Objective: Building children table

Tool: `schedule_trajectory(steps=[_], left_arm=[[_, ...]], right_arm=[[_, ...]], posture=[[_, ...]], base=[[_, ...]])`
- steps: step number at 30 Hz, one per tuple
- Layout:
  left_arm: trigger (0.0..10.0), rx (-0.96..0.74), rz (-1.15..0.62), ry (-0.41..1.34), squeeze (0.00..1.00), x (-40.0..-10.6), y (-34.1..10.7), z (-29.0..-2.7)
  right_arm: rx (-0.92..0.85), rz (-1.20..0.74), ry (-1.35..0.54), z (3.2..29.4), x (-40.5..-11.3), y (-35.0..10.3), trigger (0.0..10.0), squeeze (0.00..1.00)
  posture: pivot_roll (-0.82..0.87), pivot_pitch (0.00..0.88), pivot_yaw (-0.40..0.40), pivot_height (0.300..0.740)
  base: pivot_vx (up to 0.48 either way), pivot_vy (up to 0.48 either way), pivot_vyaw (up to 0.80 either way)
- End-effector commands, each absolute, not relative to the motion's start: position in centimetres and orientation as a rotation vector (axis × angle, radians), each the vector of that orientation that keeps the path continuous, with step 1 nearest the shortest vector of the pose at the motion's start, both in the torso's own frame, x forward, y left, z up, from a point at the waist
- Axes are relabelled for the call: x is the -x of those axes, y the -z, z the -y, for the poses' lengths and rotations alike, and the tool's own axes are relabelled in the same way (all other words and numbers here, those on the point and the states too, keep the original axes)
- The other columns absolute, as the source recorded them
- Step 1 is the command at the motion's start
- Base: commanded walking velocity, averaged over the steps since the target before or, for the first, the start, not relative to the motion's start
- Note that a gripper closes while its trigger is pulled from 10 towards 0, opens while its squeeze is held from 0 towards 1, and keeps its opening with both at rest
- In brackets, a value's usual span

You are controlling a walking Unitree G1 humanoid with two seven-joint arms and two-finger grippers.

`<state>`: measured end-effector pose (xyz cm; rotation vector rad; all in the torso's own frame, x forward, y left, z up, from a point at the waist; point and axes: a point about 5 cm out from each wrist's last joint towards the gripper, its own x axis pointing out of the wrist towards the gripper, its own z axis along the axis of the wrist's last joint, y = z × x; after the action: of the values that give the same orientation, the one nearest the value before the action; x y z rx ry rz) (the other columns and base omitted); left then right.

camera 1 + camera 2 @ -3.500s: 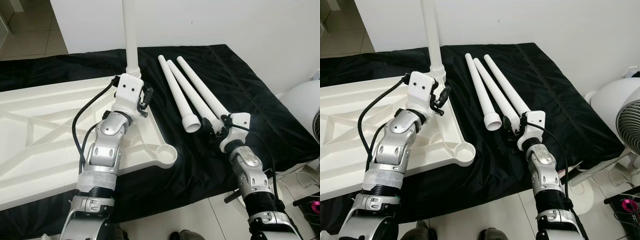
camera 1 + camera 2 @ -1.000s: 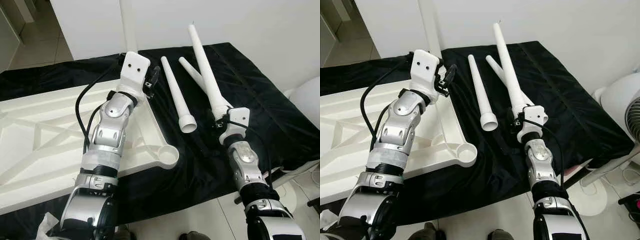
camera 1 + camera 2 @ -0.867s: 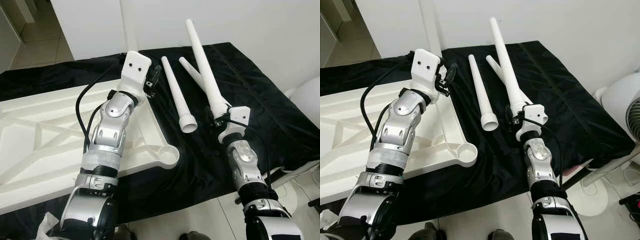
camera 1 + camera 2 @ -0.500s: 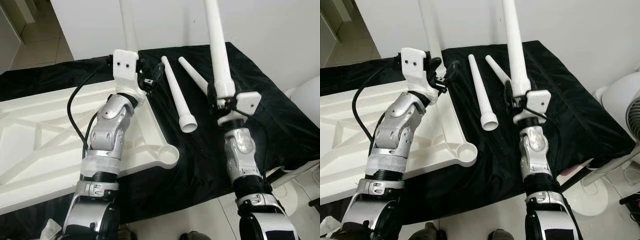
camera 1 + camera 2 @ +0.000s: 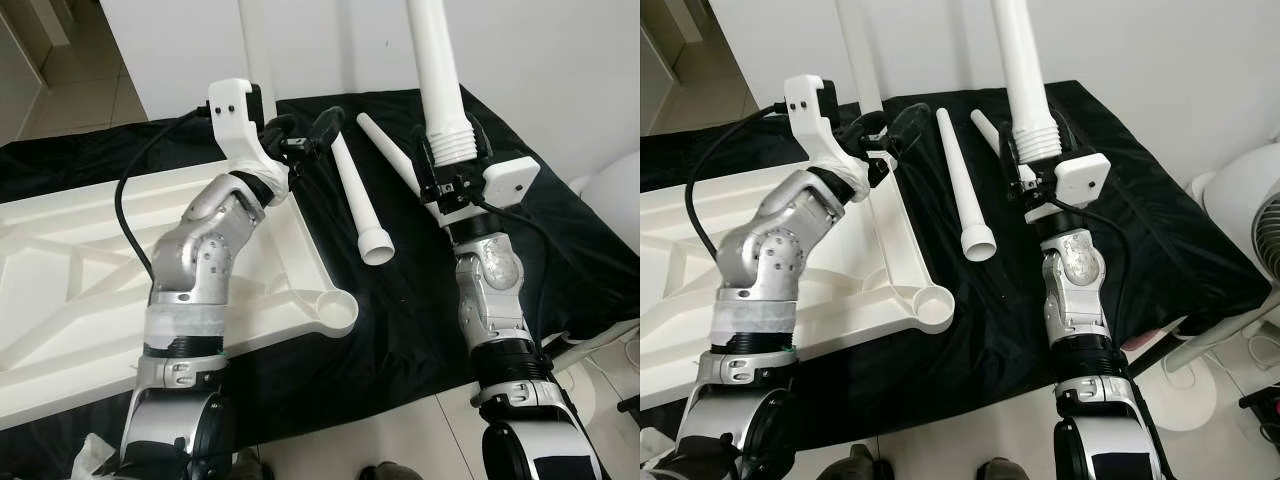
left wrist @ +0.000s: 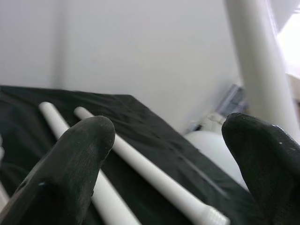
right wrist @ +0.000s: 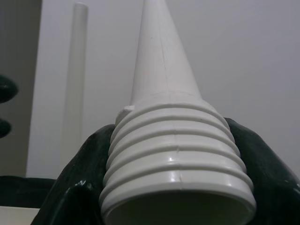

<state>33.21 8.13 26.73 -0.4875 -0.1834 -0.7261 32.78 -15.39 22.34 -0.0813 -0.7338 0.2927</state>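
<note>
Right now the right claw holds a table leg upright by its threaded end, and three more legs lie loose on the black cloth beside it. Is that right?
Not quite. The right claw does hold a table leg upright by its threaded end, but the left eye view shows two loose legs on the black cloth, not three.

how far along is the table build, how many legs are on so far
Done: one leg stands upright at the far corner of the upturned tabletop. In hand: the right gripper is shut on a second leg, held upright by its threaded end; the left gripper is open beside the fitted one. Left: the near corner socket is unfilled, and two legs lie on the black cloth.
</note>
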Motion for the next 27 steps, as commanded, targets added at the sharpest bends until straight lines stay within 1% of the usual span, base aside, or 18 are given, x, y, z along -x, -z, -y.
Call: schedule_trajectory(steps=[1,2,5,14,20,23,27], left_arm=[[10.0,0.520,0.225,1.004,0.00,-31.8,-27.6,-7.5],[10.0,0.520,0.225,1.004,0.00,-31.8,-27.6,-7.5],[10.0,0.581,0.204,1.081,0.00,-31.1,-27.9,-7.7],[10.0,0.676,0.138,1.141,0.00,-30.6,-28.2,-7.6],[10.0,0.691,0.126,1.159,0.00,-30.4,-28.5,-7.7],[10.0,0.683,0.117,1.157,0.00,-30.4,-28.6,-8.0],[10.0,0.680,0.111,1.154,0.00,-30.5,-28.6,-8.1]], right_arm=[[0.106,0.773,-0.339,14.8,-32.5,-23.3,10.0,0.00],[0.106,0.773,-0.339,14.8,-32.5,-23.3,10.0,0.00],[0.147,0.765,-0.401,14.2,-32.2,-23.3,10.0,0.00],[0.206,0.740,-0.508,13.0,-31.5,-22.7,10.0,0.00],[0.227,0.711,-0.559,12.4,-31.0,-21.8,10.0,0.00],[0.243,0.678,-0.601,12.0,-30.1,-20.6,10.0,0.00],[0.249,0.669,-0.612,11.9,-29.8,-20.3,10.0,0.00]], posture=[[-0.08,0.000,0.075,0.740],[-0.08,0.000,0.075,0.740],[-0.08,0.000,0.070,0.740],[-0.08,0.000,0.065,0.740],[-0.08,0.000,0.066,0.740],[-0.09,0.000,0.068,0.740],[-0.09,0.000,0.074,0.740]], base=[[0.000,0.000,0.00],[0.000,0.000,0.00],[0.000,0.000,0.00],[0.000,0.000,0.00],[0.000,0.000,0.00],[0.000,0.000,0.00],[0.000,0.000,0.00]])
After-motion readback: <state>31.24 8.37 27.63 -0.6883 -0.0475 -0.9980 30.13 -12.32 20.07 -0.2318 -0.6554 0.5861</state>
